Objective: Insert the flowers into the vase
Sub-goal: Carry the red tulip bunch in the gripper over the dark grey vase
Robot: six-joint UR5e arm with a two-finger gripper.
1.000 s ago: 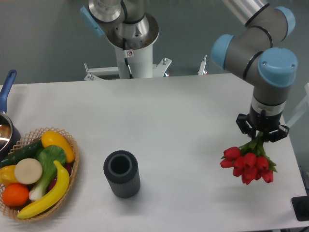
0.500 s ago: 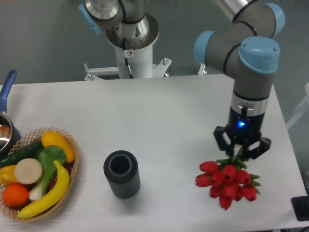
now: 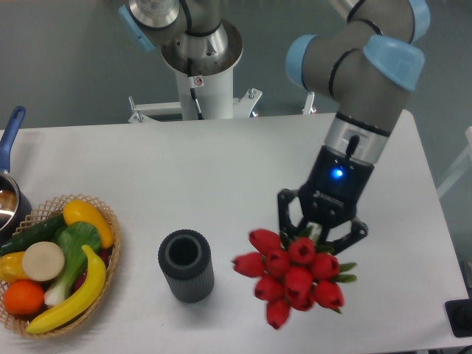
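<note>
The flowers (image 3: 293,276), a tight bunch of red tulips with green leaves, hang in the air at the lower middle right, heads toward the camera. My gripper (image 3: 318,227) is shut on their stems just above the heads; the stems themselves are mostly hidden by the blooms. The vase (image 3: 186,265), dark grey, ribbed and cylindrical, stands upright on the white table (image 3: 221,169) with its round mouth open. It is to the left of the flowers, with a gap between them.
A wicker basket (image 3: 110,269) of fruit and vegetables sits at the left edge. Behind it is a metal pot with a blue handle (image 3: 10,136). A black object (image 3: 461,318) sits at the lower right corner. The arm's base (image 3: 199,70) stands at the back.
The gripper has carried the flowers leftward and nearer the camera, from the right table edge toward the vase. The vase and basket have not moved.
</note>
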